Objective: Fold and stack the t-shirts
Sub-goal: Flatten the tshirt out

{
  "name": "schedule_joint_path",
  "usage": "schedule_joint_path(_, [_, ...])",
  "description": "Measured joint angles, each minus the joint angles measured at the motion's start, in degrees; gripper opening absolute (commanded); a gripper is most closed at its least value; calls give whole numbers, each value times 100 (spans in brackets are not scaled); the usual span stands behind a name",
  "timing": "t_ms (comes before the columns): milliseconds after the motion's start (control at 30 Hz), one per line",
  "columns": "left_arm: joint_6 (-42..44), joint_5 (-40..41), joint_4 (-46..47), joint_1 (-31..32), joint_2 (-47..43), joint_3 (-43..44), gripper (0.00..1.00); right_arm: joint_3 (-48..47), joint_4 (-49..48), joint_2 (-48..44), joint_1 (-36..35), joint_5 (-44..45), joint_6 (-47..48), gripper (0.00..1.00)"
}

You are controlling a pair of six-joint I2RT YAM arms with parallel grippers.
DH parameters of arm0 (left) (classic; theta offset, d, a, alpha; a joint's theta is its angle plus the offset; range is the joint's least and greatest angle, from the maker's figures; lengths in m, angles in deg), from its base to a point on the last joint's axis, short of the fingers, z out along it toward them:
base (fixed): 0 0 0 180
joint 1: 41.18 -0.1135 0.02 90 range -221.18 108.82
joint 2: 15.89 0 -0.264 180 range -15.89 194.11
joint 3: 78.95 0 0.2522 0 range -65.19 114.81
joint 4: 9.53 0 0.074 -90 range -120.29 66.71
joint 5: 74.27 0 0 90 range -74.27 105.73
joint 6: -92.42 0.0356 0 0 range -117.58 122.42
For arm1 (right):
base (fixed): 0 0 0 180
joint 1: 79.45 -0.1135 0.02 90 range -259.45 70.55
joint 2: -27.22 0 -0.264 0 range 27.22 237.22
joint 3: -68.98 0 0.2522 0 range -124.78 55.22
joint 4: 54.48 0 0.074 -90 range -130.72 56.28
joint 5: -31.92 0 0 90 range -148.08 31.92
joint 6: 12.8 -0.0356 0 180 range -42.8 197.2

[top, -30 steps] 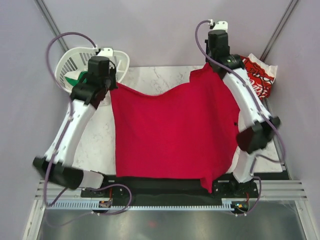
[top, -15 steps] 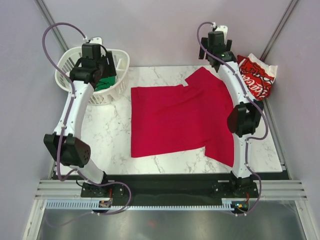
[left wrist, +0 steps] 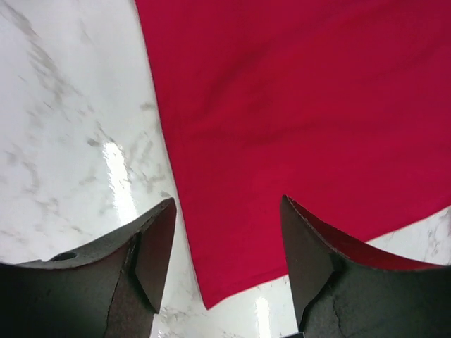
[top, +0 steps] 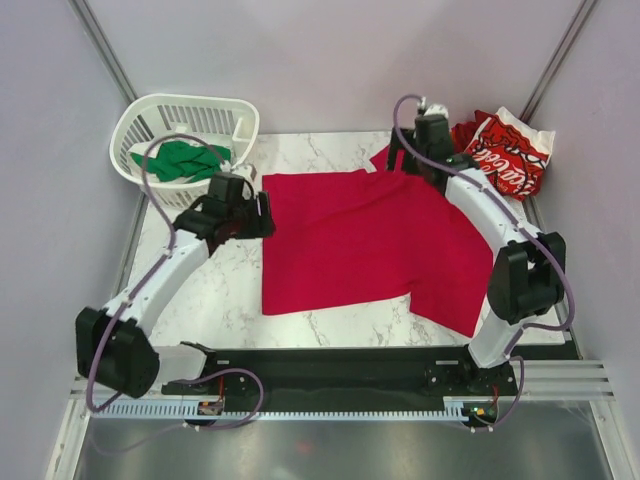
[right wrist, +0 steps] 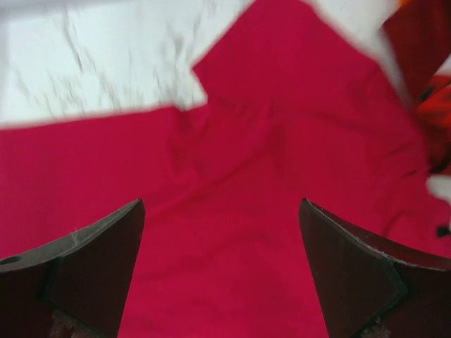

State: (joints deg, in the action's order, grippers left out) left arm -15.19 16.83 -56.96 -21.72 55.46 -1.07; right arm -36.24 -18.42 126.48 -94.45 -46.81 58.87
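Observation:
A plain crimson t-shirt [top: 360, 240] lies spread flat on the marble table [top: 210, 280]. My left gripper [top: 263, 215] hovers open over its left edge. In the left wrist view that gripper [left wrist: 228, 204] has nothing between its fingers, and the shirt's edge and one corner [left wrist: 211, 282] show below them. My right gripper [top: 405, 165] stands open above the shirt's far right part near a sleeve, and the right wrist view shows it [right wrist: 221, 204] with only red cloth [right wrist: 246, 141] beneath. A green t-shirt [top: 180, 160] sits in the basket. A red-and-white t-shirt [top: 505, 155] lies bunched at the back right.
The white slatted basket [top: 215, 105] stands at the table's back left corner. Grey walls close in on both sides. The black base rail [top: 330, 370] runs along the near edge, and the shirt's near right part reaches almost to it.
Both grippers opened and let go of the crimson shirt, which dropped from held up to flat. My left arm swung from the basket to the shirt's left edge; the right gripper lowered.

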Motion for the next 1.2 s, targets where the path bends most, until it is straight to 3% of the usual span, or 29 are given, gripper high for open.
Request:
schedule_joint_path(133, [-289, -586, 420, 90, 835, -651, 65, 1021, 96, 61, -420, -234, -20, 98])
schedule_joint_path(433, [-584, -1032, 1248, 179, 2527, -356, 62, 1668, -393, 98, -645, -883, -354, 98])
schedule_joint_path(767, [-654, -874, 916, 96, 3119, 262, 61, 2533, -1130, 752, -1172, -1110, -780, 98])
schedule_joint_path(1200, [-643, 251, 170, -560, 3222, 157, 57, 2450, -2341, 1191, -2249, -1224, -1246, 98])
